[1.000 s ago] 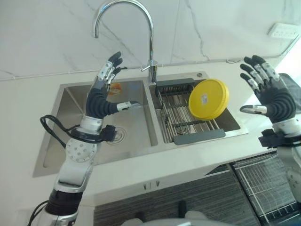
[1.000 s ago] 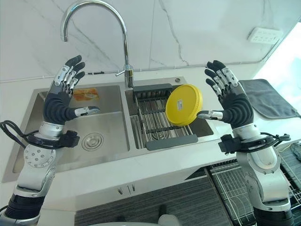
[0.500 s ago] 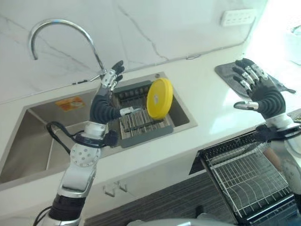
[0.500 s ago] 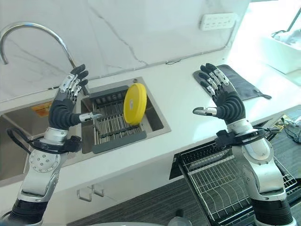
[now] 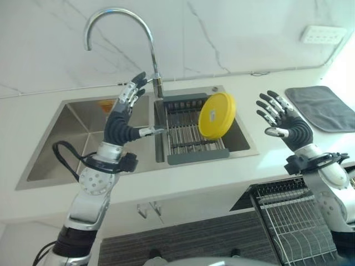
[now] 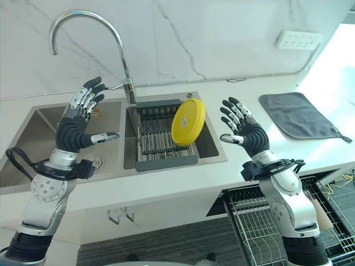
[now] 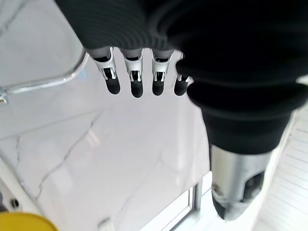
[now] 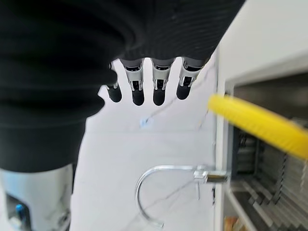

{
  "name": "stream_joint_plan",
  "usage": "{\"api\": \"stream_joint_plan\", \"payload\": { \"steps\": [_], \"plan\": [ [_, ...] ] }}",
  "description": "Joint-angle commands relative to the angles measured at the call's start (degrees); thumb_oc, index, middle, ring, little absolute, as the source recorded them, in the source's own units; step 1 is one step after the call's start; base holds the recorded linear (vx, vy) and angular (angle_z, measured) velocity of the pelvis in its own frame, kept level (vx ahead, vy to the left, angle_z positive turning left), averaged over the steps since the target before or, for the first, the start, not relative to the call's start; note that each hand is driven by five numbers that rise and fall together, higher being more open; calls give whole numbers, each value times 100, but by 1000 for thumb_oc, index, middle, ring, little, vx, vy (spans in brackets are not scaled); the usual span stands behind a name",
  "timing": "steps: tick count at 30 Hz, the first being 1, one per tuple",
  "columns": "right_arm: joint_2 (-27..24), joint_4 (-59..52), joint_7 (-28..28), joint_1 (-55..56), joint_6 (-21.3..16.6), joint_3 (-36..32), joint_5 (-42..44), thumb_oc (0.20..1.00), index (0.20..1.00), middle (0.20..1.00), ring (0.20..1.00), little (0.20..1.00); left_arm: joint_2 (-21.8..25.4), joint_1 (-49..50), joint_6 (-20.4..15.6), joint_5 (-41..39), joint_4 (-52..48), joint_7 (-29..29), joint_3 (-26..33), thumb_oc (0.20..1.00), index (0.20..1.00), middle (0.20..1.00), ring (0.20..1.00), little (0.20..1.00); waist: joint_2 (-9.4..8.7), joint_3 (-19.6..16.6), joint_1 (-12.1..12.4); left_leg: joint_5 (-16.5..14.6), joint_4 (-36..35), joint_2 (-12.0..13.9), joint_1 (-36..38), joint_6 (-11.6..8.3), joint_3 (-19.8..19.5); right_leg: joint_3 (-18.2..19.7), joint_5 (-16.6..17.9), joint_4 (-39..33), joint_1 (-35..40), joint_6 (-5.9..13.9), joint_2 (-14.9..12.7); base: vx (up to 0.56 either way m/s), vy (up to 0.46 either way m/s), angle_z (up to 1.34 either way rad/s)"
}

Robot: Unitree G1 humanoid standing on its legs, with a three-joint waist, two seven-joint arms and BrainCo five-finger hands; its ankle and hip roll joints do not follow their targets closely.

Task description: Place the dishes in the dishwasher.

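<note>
A round yellow plate stands on edge, leaning in the wire drying rack set in the sink's right basin. My left hand is raised over the divide between the basins, left of the plate, fingers spread and open, holding nothing. My right hand hovers over the counter to the plate's right, also open and empty, palm turned toward the plate. The plate's rim shows past my right hand's straight fingers. The pulled-out dishwasher rack sits below the counter at lower right.
A tall curved faucet rises behind the sink. The left basin holds an orange item at its back. A grey mat lies on the counter at right, with a wall socket above it.
The whole view has swung back left, so the camera moved. Both hands stay raised and open. The plate still stands in the rack.
</note>
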Motion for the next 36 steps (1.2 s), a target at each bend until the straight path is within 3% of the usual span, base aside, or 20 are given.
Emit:
{"api": "stream_joint_plan", "payload": {
  "steps": [1, 2, 5, 6, 10, 20, 24, 28, 36],
  "plan": [
    [-17, -74, -233, -503, -216, -211, 760, 1000, 1000, 1000, 1000, 1000, 31, -354, -120, -200, -176, 16, 109, 1000, 1000, 1000, 1000, 1000, 195, 78, 77, -764, -10, 98, 348, -116, -813, -291, -496, 282, 228, 152, 109, 20, 165, 13],
    [149, -53, -273, -392, -397, -268, 842, 1000, 1000, 1000, 1000, 1000, 54, -343, -216, 14, -125, -25, 108, 1000, 1000, 1000, 1000, 1000, 174, 126, 59, -773, -10, 62, 325, -7, -948, -123, -551, 732, 46, 125, 105, 4, 59, 18],
    [292, -49, -278, -331, -672, -304, 997, 1000, 1000, 1000, 1000, 1000, 179, -391, -297, 56, -99, 121, 78, 1000, 1000, 1000, 1000, 1000, 165, 158, 58, -776, -10, 113, 278, -11, -1004, -92, -547, 444, -2, 82, 120, -28, -86, 21],
    [351, 38, -289, -381, -769, -329, 889, 1000, 1000, 1000, 1000, 1000, 240, -443, -306, 123, -71, 295, 153, 1000, 1000, 1000, 1000, 1000, 134, 161, 71, -768, -10, 136, 284, -41, -932, -139, -428, 151, 32, 153, 124, -40, -153, 5],
    [248, 193, -579, -582, -890, -330, 509, 1000, 1000, 1000, 1000, 1000, 180, -342, -291, 99, -28, 682, 264, 1000, 1000, 1000, 1000, 1000, 161, 22, 143, -684, -10, 280, 265, -137, -819, -184, -507, 3, 83, 114, 211, -12, -115, -6],
    [-57, 245, -1198, -611, -817, -692, 372, 1000, 1000, 1000, 1000, 1000, 178, -103, -290, 36, 37, 609, 432, 1000, 1000, 1000, 1000, 1000, 260, -108, 32, -675, -10, 459, 406, -262, -698, -57, -720, 3, 215, 0, 347, 12, -19, -4],
    [-40, 522, -1112, -606, -570, -691, 654, 1000, 1000, 1000, 1000, 1000, 165, -12, -227, 5, 116, 346, 402, 1000, 1000, 1000, 1000, 1000, 270, -121, 42, -684, -10, 460, 423, -270, -728, -27, -740, 3, 229, -10, 359, 0, 0, 0],
    [-37, 936, -913, -695, -402, -586, 802, 1000, 1000, 1000, 1000, 1000, 84, 264, 79, -644, 289, -401, 293, 1000, 1000, 1000, 1000, 1000, 268, -147, 150, -679, -10, 468, 418, -267, -764, -70, -752, 3, 242, -41, 378, 1, -25, 1],
    [32, 1563, -947, -1015, -420, -394, 860, 1000, 1000, 1000, 1000, 1000, -81, 839, -840, -1628, 309, -1484, 156, 1000, 1000, 1000, 1000, 1000, 264, -141, 390, -652, -10, 481, 379, -273, -798, -190, -757, 3, 269, -104, 391, -12, -22, 2]
  ]
}}
